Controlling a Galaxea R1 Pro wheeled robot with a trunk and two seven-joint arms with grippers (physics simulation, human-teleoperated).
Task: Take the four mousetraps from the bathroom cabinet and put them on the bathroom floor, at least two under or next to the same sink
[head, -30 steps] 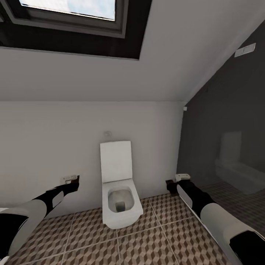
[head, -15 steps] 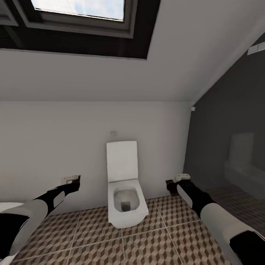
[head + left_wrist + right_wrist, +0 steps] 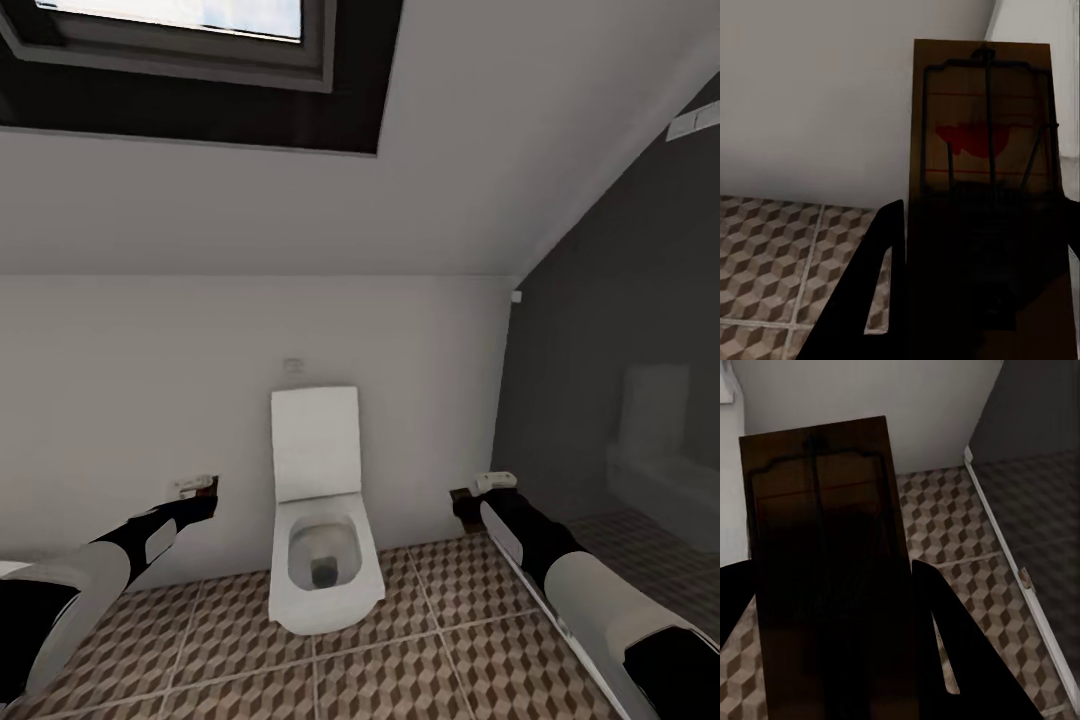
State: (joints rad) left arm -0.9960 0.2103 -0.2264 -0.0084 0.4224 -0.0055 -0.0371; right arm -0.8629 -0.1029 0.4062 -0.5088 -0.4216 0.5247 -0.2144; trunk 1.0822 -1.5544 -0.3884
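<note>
While both arms hold their pose, our head view has swung: the toilet sits further left in the frame than half a second ago, back about where it stood a second ago, and the skylight has shifted with it. We read this as camera or base motion, not a move of the fixtures. Both arms occupy the same place in the frame throughout.

Left claw: clenched on a mousetrap, the board standing between the dark fingers, its wire frame and red patch facing the wrist camera.

Right claw: likewise grasping a second trap, board held upright between the fingers above the tiled floor.

Status: two traps are in transit, none visibly set down. We see neither sink nor cabinet from here, only the toilet against the white wall and a dark panel to the right.

Judgement: the robot appears to be turning to search for the sink. Release should wait until the vanity is in view, since at least two traps must lie under or beside it.
</note>
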